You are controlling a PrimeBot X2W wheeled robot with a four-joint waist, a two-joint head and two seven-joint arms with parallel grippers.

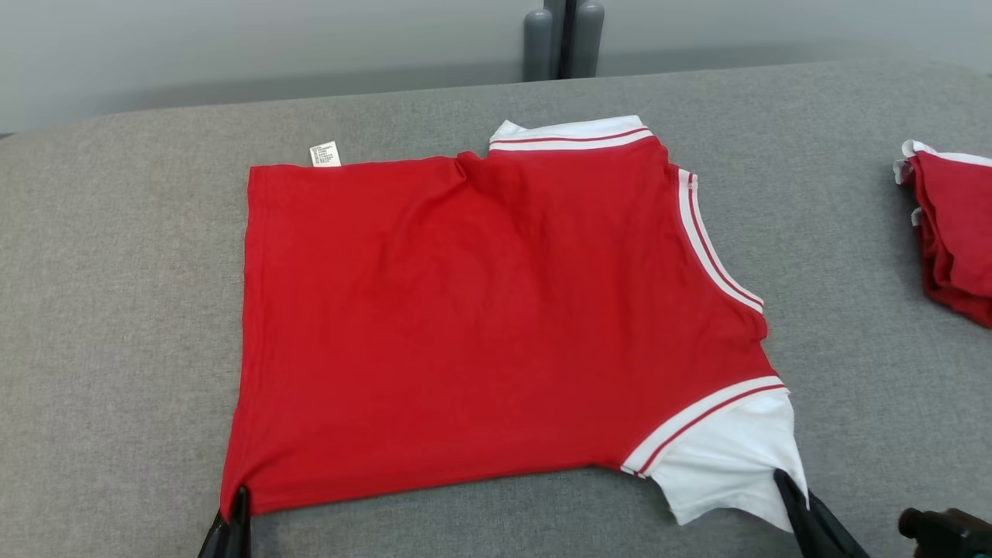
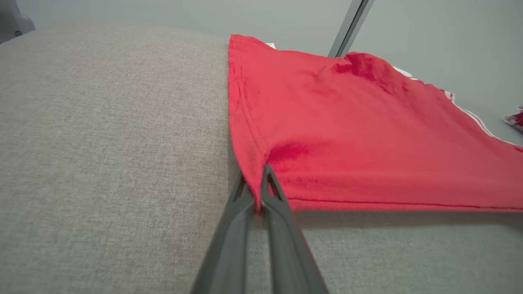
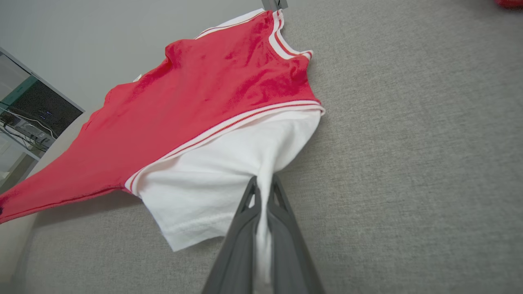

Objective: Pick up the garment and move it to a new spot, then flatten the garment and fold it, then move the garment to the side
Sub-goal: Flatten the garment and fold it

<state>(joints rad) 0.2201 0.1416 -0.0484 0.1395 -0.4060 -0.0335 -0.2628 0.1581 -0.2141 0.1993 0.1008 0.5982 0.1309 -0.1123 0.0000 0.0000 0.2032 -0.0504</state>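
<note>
A red shirt [image 1: 480, 310] is lying spread out in the middle of a big grey table [image 1: 116, 310]; its back side is facing up; its collar [image 1: 573, 133], white with thin red lines, is pointing to the right. A little white tag [image 1: 325, 154] is sticking out from the far left corner of the shirt. A white sleeve [image 1: 728, 457] is poking out at the near right corner, under a band of white and red stripes.

The left gripper [image 1: 236, 504] is pinching the near left corner of the red shirt; its two dark fingers are squeezing together with the red cloth between them. The right gripper [image 1: 787, 488] is pinching the edge of the white sleeve; its fingers are pressing together too, with white cloth running down between them. Between the two grippers, the near edge of the shirt is hanging a little above the table, and a dark shadow is showing under it.

Far off to the right, well apart from the shirt, a pile of red clothes [image 1: 957, 232] is sitting on the table. Two grey posts [image 1: 562, 39] are standing behind the far edge.
</note>
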